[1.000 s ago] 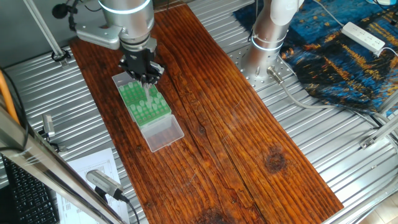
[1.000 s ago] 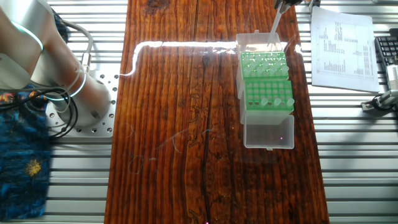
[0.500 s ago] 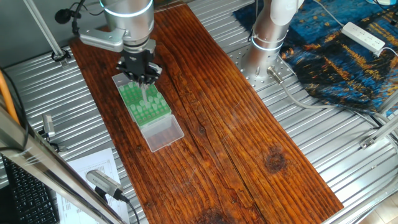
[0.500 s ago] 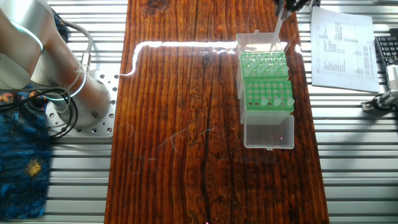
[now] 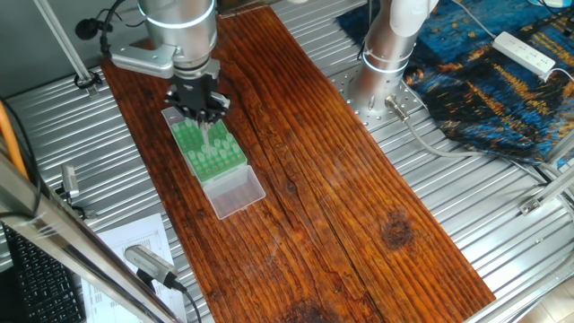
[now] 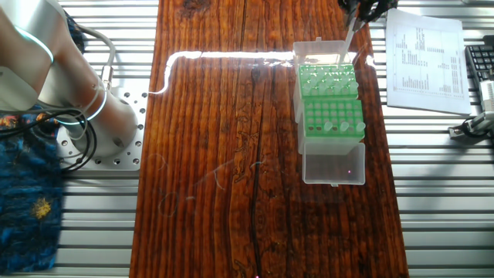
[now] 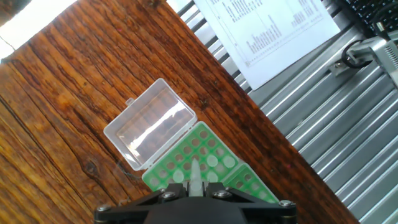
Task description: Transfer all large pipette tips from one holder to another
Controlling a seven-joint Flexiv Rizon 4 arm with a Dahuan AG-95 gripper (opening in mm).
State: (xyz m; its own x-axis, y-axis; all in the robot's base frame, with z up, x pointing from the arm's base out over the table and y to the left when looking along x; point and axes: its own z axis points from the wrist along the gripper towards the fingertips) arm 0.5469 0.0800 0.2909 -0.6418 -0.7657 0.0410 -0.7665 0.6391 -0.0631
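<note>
pincer: pincer point(image 7: 194, 194) closed on one pipette tip point(image 7: 196, 173), jaws pinching its wide top, narrow end pointing down toward the rack; in one fixed view pincer point(image 5: 199, 106) sits above the rack's far end.
held tip: in the other fixed view held tip point(image 6: 348, 37) hangs tilted, lower end over the green grid of the rack; cannot tell if it touches anything.
rack: green rack point(image 6: 330, 103) in a clear box, near the right edge of the surface point(image 6: 224, 154); whitish tips point(image 6: 343, 126) stand in a row at its near end, and tops point(image 6: 328, 79) show at the far end too.
lid: clear lid point(image 6: 333, 164) lies open flat, joined to the rack's near end.
step: judged carry phase, tip lifted and clear of the holes, on its way to a new slot.
next move: needs the tip lined up upright over an empty hole, then lowered straight and let go; tilt could make it miss or catch a rim.
tips vs pincer: remaining tips sit directly below and just ahead of the pincer in the hand view, apart from the jaws.
other: printed paper point(image 6: 424, 58) lies on the metal slats beyond the right edge of the surface.
</note>
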